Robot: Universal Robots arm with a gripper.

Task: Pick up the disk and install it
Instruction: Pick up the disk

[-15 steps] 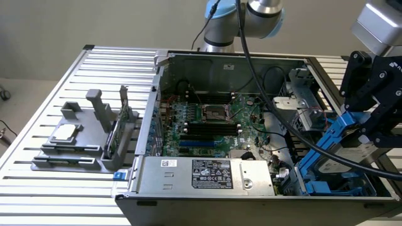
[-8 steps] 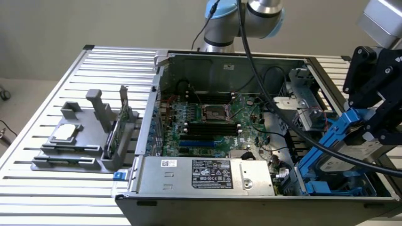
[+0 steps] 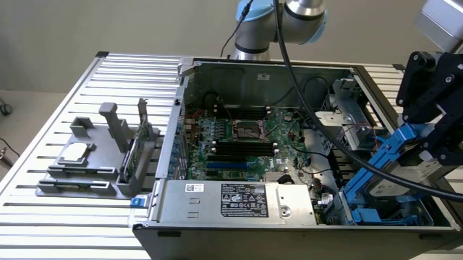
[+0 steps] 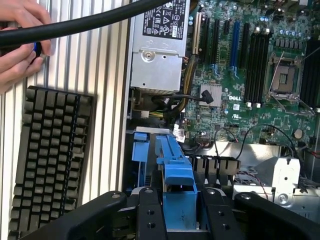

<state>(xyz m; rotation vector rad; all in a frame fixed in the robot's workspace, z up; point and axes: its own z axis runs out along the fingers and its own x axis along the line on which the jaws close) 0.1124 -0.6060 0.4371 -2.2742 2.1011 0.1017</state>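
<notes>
One black hand [image 4: 182, 212] grips the disk [image 3: 387, 190] by its blue bracket [image 4: 177, 172], with a finger pressed on either side. The disk hangs tilted over the drive bay at the exterior view's right end of the open computer case [image 3: 217, 70], beside the green circuit board [image 3: 239, 135]. The case stands on the slatted table [image 3: 108, 81].

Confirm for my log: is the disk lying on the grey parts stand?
No, the disk, in its blue bracket, sits tilted in the hand over the computer case.
</notes>
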